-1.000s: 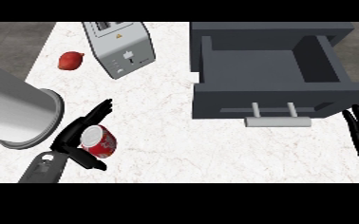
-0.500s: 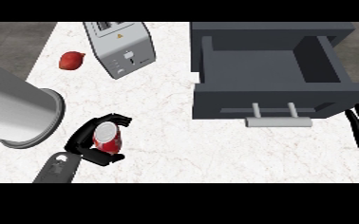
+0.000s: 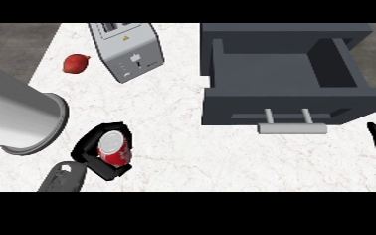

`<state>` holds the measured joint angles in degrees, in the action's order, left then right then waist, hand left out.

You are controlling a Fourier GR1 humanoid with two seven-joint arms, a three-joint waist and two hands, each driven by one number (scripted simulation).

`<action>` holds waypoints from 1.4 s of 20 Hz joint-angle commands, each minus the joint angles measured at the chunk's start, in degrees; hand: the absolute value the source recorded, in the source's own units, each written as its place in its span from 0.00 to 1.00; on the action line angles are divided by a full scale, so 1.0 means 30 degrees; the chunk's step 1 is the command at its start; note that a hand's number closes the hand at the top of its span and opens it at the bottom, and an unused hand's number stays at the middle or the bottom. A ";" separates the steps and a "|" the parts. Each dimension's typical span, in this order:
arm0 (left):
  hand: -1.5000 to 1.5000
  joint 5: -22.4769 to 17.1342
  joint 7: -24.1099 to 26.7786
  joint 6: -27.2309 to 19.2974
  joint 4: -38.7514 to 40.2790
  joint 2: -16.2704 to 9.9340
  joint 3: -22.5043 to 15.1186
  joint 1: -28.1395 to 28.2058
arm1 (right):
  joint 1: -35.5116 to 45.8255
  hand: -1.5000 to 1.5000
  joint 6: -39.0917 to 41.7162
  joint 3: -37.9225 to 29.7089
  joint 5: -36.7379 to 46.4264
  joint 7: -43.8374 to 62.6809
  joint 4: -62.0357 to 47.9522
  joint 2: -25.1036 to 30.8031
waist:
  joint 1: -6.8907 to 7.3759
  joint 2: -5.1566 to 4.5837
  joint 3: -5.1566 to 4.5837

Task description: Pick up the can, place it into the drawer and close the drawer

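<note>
A red can [image 3: 115, 149] with a silver top stands on the white counter at the lower left. My left hand [image 3: 94, 154] is curled round it, with black fingers on both sides of the can. The grey drawer [image 3: 220, 69] stands open at the upper right, its inside bare and its handle [image 3: 291, 128] facing me. The can is well to the left of the drawer. Only a black sliver of my right hand [image 3: 371, 131] shows at the right edge.
A silver toaster [image 3: 129, 50] lies at the back, left of the drawer. A small red round object [image 3: 75, 63] sits to the toaster's left. A large grey cylinder [image 3: 26, 117] lies at the left edge, close to the hand.
My left hand's fingers have curled in round the can, which had stood between spread fingers. The hand and can have shifted slightly to the right. The drawer has not moved.
</note>
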<state>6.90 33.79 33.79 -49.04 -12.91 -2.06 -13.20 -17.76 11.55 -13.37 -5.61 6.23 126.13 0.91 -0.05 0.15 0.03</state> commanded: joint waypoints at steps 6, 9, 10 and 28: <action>1.00 -0.3117 -0.2818 -0.4793 -0.2271 0.1929 0.3709 0.0322 | -0.0121 0.00 -0.0299 0.0027 0.0131 -0.0697 -0.0268 -0.0286 | 0.0235 0.0019 0.0019; 1.00 -0.3558 -0.3211 -0.8875 -0.2031 0.2724 0.5781 -0.0487 | -0.0491 0.00 0.0184 -0.0585 -0.0792 -0.0184 0.0239 0.0029 | -0.0095 -0.0009 0.0007; 1.00 -0.3637 -0.4192 -0.9160 -0.3709 0.3029 0.5388 -0.0531 | 0.0364 0.00 0.0017 -0.1006 -0.0609 -0.0017 -0.0388 0.0526 | 0.0249 0.0041 0.0029; 1.00 -0.2348 -1.4262 -1.5395 -1.0796 0.4299 -0.0579 -0.6158 | 0.0721 0.00 0.0300 -0.1281 -0.0519 -0.0996 -0.1530 0.0354 | -0.0095 -0.0024 0.0008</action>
<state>-0.32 -1.38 -8.61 -78.75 -0.25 -0.76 -25.87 -17.37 11.92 -15.61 -7.14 5.70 125.97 1.26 -0.37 0.10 0.02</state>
